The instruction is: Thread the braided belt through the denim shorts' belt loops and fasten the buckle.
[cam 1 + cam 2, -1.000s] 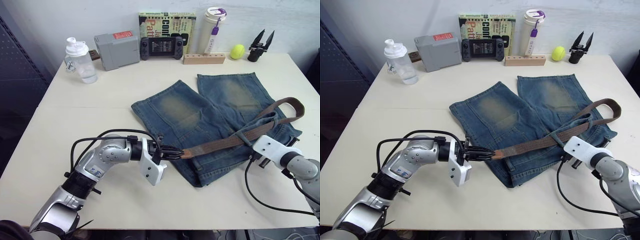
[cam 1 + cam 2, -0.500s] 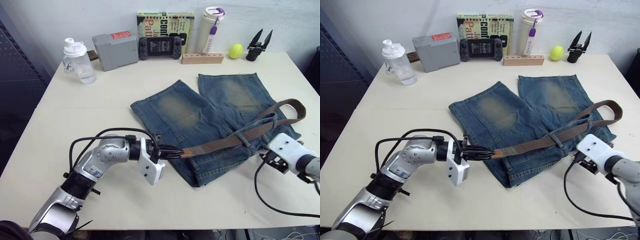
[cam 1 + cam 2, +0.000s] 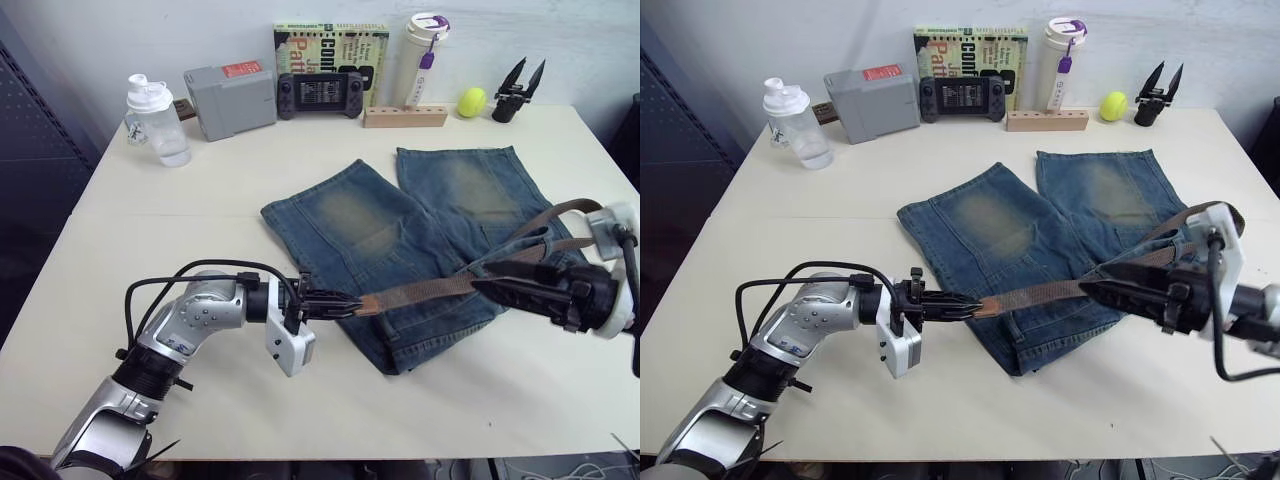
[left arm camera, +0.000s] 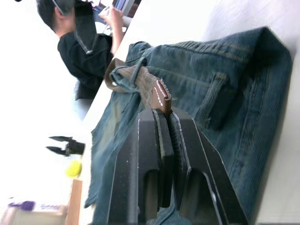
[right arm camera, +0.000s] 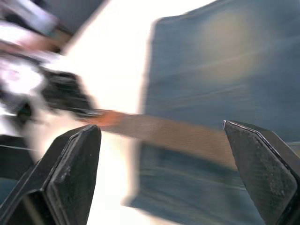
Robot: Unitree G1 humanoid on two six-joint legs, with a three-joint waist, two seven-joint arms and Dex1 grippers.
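We see the braided belt point(image 3: 440, 287): a narrow brown woven strap with a darker leather tip, its long axis running across the denim shorts point(image 3: 400, 240) from the near left tip up to a looped end at the far right. It passes under a belt loop point(image 4: 136, 75) near the right side of the waistband. The buckle is not discernible to us.

Our left gripper point(image 3: 340, 300) is clamped on the stitched dark tip of the belt, fingers point(image 4: 140, 154) pinched tight on either side, just at the near edge of the shorts. Our right gripper point(image 3: 500, 290) hovers over the strap near the waistband with its fingers point(image 5: 262, 164) spread wide, holding nothing.

The shorts lie flat on the cream table point(image 3: 150, 230), faded blue denim with pale worn patches, legs pointing toward the far edge.

Open tabletop to the left and near side of the shorts. The far edge is crowded: a shaker bottle point(image 3: 155, 120), grey box point(image 3: 232, 100), handheld game console point(image 3: 320, 95), book point(image 3: 330, 50), tumbler point(image 3: 425, 55), wooden block point(image 3: 405, 117), tennis ball point(image 3: 472, 101) and a spare black gripper point(image 3: 520, 88).

A person point(image 4: 89, 42) in a black top sits beyond the table.
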